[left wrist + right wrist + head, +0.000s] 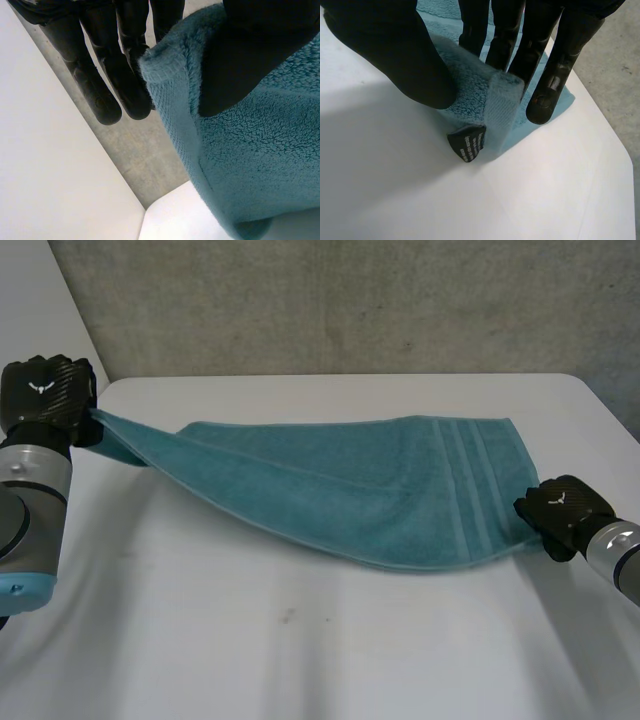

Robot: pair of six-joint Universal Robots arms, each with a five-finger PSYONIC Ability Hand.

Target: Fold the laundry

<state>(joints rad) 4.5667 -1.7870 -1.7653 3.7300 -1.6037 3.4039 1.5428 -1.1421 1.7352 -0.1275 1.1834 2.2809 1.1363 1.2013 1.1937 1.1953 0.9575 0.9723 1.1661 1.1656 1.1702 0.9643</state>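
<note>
— What is the cloth like?

— A teal terry towel [350, 490] with thick, fuzzy pile and a flatter woven hem [176, 107] along its edge. Three plain bands [470, 490] cross it near its broad end. It lies stretched across the middle of the table [300, 640], broad by the robot's right arm and drawn to a narrow point at the left.

— And the hands?

— Both are black and smooth. The left hand [45, 390] is at the table's far left edge. In its wrist view the thumb presses into the pile at a corner, pinching it against the fingers behind, while two more fingers hang straight beside the cloth and touch nothing. The right hand [560, 510] is at the opposite end, low over the table. Its thumb squeezes the bunched corner against the fingers, so the cloth stands up there as a thick folded lump. A small black tag [466, 142] with white print sticks out of that corner.

— What is the surface like?

— White, matt and smooth, with a rounded corner beside the right hand.

— And the room?

— Behind the table is a rough grey wall [350, 300], mottled like concrete. Past the table's edge there is grey speckled floor [620, 60].
</note>
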